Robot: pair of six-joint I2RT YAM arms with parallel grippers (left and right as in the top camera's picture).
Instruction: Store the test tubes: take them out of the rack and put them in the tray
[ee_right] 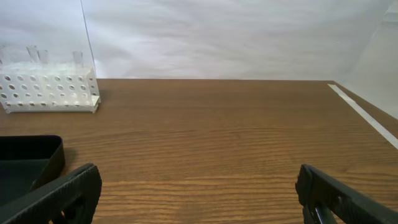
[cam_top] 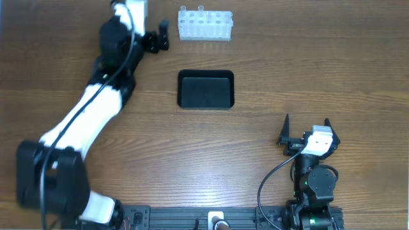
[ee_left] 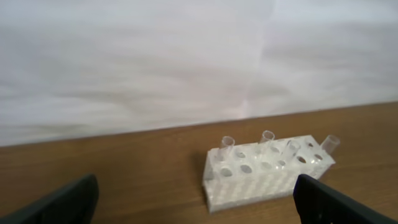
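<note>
Rack point(cam_top: 204, 27) holding upright test tubes point(ee_left: 266, 137): far tabletop point(cam_top: 300, 64) edge; tray point(cam_top: 181, 89) just nearer. Beside rack: left end effector point(cam_top: 163, 36), apart. By own base: right end effector point(cam_top: 307, 121), apart. Risk: off-centre grasp could tip rack.

- The test tube rack point(cam_top: 204, 25) was white, its side dotted with even rows of small round holes.
- The test tubes point(ee_left: 267, 138) standing in it were clear and colourless.
- The tray point(cam_top: 181, 89) was plain black.
- The table point(cam_top: 319, 70) was mid-brown, streaked with darker wood grain.
- The left arm point(cam_top: 86, 115) was white with black joints, and the left gripper point(cam_top: 164, 35) was black.
- The right arm point(cam_top: 313, 179) was black, white at the wrist, and the right gripper point(cam_top: 307, 124) was black.
- The wall point(ee_right: 217, 37) at the far side was white.
- A white strip point(ee_right: 364, 115) ran along the table's right edge.
</note>
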